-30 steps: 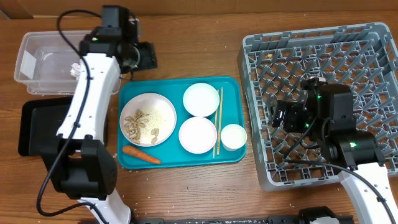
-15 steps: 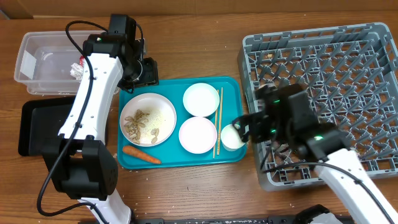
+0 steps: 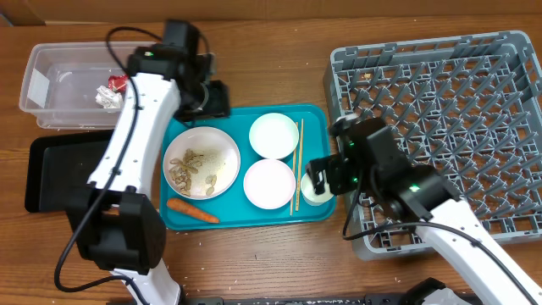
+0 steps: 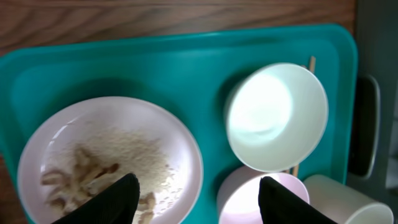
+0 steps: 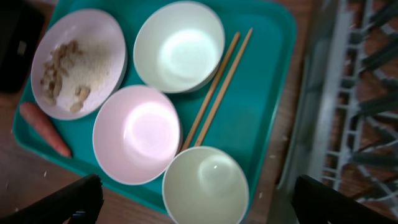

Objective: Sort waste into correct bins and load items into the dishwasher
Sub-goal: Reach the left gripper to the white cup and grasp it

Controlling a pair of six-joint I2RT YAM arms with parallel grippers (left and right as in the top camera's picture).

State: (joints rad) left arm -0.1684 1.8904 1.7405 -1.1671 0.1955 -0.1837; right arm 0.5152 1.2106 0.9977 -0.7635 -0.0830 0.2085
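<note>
The small white cup [image 5: 205, 183] sits at the near right corner of the teal tray [image 5: 273, 93]. My right gripper [image 5: 208, 202] has come off the rack [image 3: 440, 110] to hover above it, spread wide, so pickup looks next. My left gripper [image 4: 198, 186], also spread, has left the clear tub [image 3: 51, 85] for the plate [image 4: 124, 124].

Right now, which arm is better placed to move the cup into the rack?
Right. The right gripper hovers over the cup, jaws open, beside the rack. The left gripper is across the tray, near the plate.
</note>
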